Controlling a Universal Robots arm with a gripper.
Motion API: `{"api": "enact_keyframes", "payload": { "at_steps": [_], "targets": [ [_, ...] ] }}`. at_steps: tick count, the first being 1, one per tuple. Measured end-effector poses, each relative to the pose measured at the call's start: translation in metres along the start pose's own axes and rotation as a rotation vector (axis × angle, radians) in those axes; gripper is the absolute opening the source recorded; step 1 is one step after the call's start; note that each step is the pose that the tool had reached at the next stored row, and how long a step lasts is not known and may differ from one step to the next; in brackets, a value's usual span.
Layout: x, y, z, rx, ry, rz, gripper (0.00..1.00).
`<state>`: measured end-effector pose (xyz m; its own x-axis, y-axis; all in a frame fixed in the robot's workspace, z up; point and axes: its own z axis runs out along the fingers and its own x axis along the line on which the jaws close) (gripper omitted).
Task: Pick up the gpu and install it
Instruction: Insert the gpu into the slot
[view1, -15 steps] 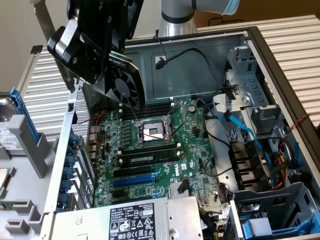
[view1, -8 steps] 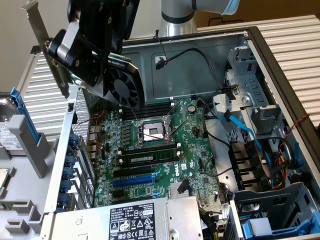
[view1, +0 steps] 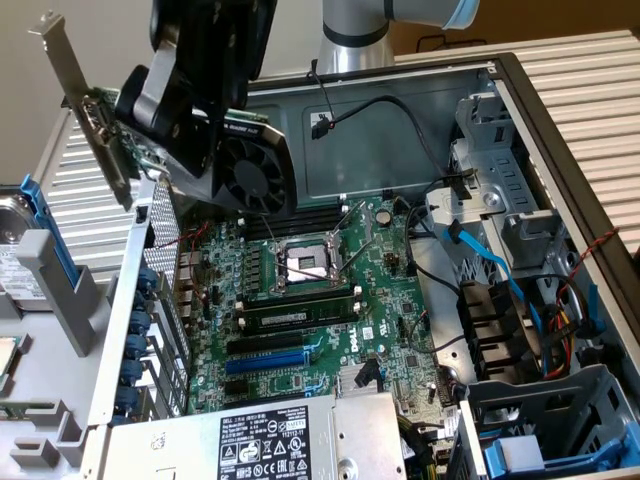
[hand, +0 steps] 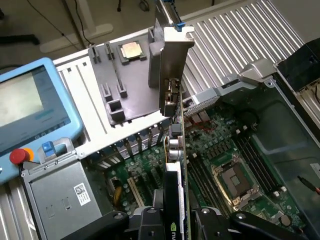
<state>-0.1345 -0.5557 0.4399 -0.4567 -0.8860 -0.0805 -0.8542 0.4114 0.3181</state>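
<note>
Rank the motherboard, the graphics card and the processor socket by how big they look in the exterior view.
1. motherboard, clearly largest.
2. graphics card; it hangs above the case, likely nearer the camera, so it may look oversized.
3. processor socket, smallest.

gpu partly hidden behind the jaws, teach pendant cut off at edge
</note>
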Motion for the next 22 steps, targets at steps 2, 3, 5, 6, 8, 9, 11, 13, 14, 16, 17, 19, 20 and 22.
{"api": "enact_keyframes", "payload": {
  "at_steps": [2, 3, 5, 6, 8, 9, 11, 13, 14, 16, 17, 19, 20, 22],
  "targets": [
    [-0.0005, -0.001, -0.0002, -0.001, 0.004, -0.012, 0.29],
    [-0.0005, -0.001, -0.0002, -0.0011, 0.004, -0.012, 0.29],
    [-0.0005, -0.001, -0.0002, -0.0011, 0.0041, -0.012, 0.29],
    [-0.0007, -0.0014, -0.0004, -0.0014, 0.0052, -0.016, 0.29],
    [-0.0008, -0.0014, -0.0004, -0.0041, 0.016, -0.047, 0.29],
    [-0.0008, -0.0015, -0.0004, -0.0055, 0.0215, -0.064, 0.29],
    [-0.0008, -0.0015, -0.0004, -0.0082, 0.033, -0.098, 0.29],
    [-0.0008, -0.0015, -0.0004, -0.0104, 0.0441, -0.133, 0.29],
    [-0.0009, -0.0017, -0.0004, -0.0112, 0.0488, -0.148, 0.29],
    [-0.0012, -0.0023, -0.0006, -0.0124, 0.0557, -0.169, 0.29],
    [-0.0013, -0.0025, -0.0006, -0.0128, 0.0591, -0.18, 0.29],
    [-0.0014, -0.0028, -0.0007, -0.0141, 0.0648, -0.197, 0.29],
    [-0.0014, -0.0028, -0.0007, -0.0142, 0.0649, -0.198, 0.29],
    [-0.0014, -0.0029, -0.0008, -0.0142, 0.065, -0.198, 0.29]
  ]
}}
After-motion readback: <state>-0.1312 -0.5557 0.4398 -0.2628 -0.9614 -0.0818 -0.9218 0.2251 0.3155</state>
